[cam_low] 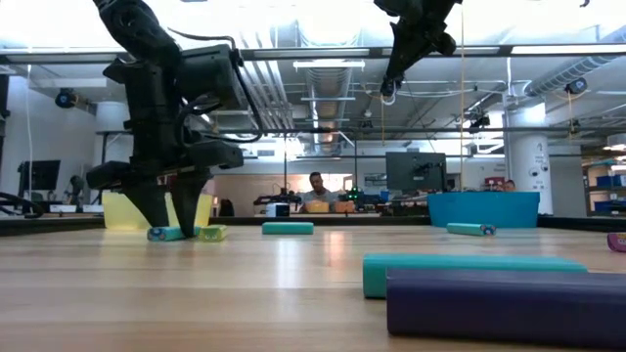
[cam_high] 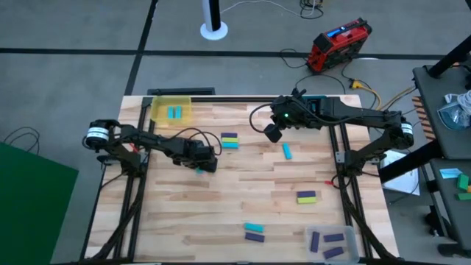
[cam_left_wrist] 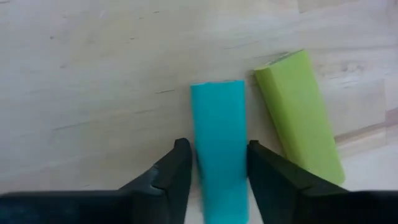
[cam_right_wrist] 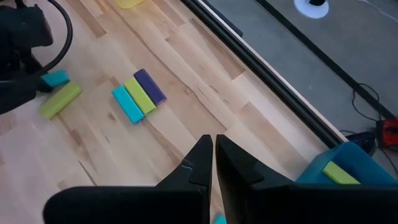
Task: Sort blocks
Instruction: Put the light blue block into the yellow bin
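Observation:
My left gripper (cam_left_wrist: 217, 177) is down at the table left of centre, open. Its fingers straddle a cyan block (cam_left_wrist: 217, 143) that lies flat on the wood, also visible in the low view as the cyan block (cam_low: 166, 233). A yellow-green block (cam_left_wrist: 298, 112) lies flat just beside it. My right gripper (cam_high: 272, 132) hangs high over the far middle of the table; in its own view the right gripper (cam_right_wrist: 214, 155) is shut and holds nothing. Other blocks lie scattered: a purple, yellow-green and cyan trio (cam_high: 229, 140), a lone cyan block (cam_high: 287, 152), a yellow-green and purple pair (cam_high: 306, 196), and a cyan and purple pair (cam_high: 254, 232). My left gripper comes from above, pointing down, with one finger (cam_left_wrist: 177, 174) at each long side of the cyan block, near one end (cam_left_wrist: 217, 186), the fingers lying across it. I cannot tell whether they touch it. The block lies flat on the table.
A yellow tray (cam_high: 158, 110) with two cyan blocks in it stands at the far left. A blue tray (cam_right_wrist: 323, 168) holding a yellow-green block stands at the far right. A clear tray (cam_high: 313, 234) with purple blocks sits at the near right corner. Bare wood lies at the near left.

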{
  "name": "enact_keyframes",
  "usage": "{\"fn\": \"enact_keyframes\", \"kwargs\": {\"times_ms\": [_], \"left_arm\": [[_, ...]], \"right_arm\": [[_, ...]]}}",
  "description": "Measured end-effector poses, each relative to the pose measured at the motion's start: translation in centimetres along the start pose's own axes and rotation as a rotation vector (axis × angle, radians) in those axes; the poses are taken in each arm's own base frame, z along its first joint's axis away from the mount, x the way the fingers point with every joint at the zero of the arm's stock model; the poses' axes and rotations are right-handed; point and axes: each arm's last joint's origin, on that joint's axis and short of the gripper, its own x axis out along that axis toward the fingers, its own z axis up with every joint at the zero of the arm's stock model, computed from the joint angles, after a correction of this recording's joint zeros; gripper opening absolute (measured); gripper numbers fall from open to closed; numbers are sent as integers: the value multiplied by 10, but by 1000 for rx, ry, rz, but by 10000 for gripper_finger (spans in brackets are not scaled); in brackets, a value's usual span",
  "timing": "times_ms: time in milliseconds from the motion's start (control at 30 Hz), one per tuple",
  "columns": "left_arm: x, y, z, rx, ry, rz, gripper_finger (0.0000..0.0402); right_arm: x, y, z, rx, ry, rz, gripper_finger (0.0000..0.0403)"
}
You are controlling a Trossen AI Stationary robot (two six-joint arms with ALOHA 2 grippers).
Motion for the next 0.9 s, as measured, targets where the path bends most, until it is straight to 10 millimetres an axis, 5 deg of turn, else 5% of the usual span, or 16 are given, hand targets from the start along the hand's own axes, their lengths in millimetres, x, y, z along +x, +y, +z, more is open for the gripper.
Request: {"fn": "enact_keyframes", "kwargs": {"times_ms": [133,433,667,900], "left_arm": [[0,1,0,36,7,8,73],[-15,7,-2,133,119,-35,69],[-76,7,17,136,95,-115,69],[-141,13,79,124,-139,-155,69]], "right_arm": [[0,0,0,-14,0,0,13],[0,0,0,-23,0,0,13],[0,0,-1,-28,4,-2,13],[4,0,-4,-43,18,-7,13]]}}
